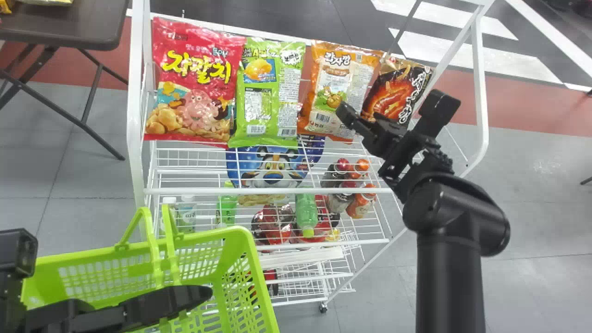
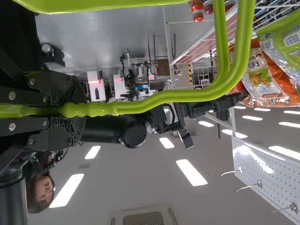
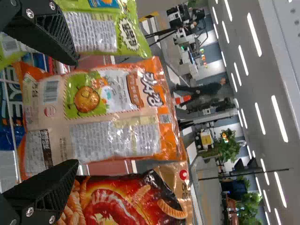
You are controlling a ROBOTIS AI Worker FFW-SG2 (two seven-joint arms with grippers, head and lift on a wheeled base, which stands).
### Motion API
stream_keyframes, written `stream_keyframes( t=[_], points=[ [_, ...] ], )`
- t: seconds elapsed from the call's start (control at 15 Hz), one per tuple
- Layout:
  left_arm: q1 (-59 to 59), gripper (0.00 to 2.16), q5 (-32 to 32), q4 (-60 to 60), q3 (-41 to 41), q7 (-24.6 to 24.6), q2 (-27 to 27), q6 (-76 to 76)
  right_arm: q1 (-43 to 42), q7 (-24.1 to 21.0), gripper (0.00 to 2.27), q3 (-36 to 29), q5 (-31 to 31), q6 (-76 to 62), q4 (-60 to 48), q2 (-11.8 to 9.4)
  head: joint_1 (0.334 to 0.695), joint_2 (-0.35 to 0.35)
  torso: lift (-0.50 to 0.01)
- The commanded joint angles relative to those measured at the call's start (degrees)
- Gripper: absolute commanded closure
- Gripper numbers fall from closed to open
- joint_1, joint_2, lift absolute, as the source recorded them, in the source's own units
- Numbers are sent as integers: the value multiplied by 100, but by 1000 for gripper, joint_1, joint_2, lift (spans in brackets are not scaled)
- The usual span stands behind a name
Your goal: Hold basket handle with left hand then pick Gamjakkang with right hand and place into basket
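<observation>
The Gamjakkang bag, orange, stands on the rack's top between a green bag and a dark one. Just in front of its right part is my right gripper, spread wide. Seen from the right wrist, this gripper has one finger toward the green bag and the other over the border between the orange bag and the dark bag; nothing is held. My left gripper is over the green basket at lower left. In the left wrist view, the left gripper is closed around the basket handle.
A red bag, a green bag and a dark bag share the rack's top with the orange one. White rack posts rise at both sides. Several bottles sit on lower shelves. A dark table is at upper left.
</observation>
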Motion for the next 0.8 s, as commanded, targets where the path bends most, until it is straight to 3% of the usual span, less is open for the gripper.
stream_keyframes(
  t=[0.0, 0.27, 0.4, 0.53, 0.67, 0.73],
  points=[
    [15, 2145, 21, 0, 4, -2, 6, 1, -563, 1, 53, 144, 171, 185, 667, -211, 695, -350, -17],
    [33, 2145, 74, 0, 30, -10, 24, 37, -1020, 160, 49, 653, 250, 432, 1283, -439, 695, -350, -17],
    [42, 2145, 91, 0, 57, -28, 24, 54, -1029, 186, 279, 785, 259, 432, 1371, -501, 695, -350, -17],
    [33, 2145, 83, 0, 74, -28, 32, 54, -1020, 203, 883, 785, 347, 396, 1397, -501, 695, -350, -17],
    [15, 2145, 83, 9, 92, -28, 41, 72, -958, 107, 2051, 768, 329, 432, 1371, -501, 695, -350, -17],
    [15, 2145, 83, 18, 92, -28, 41, 72, -879, -69, 2256, 741, 329, 414, 1344, -501, 695, -350, -17]
  ],
)
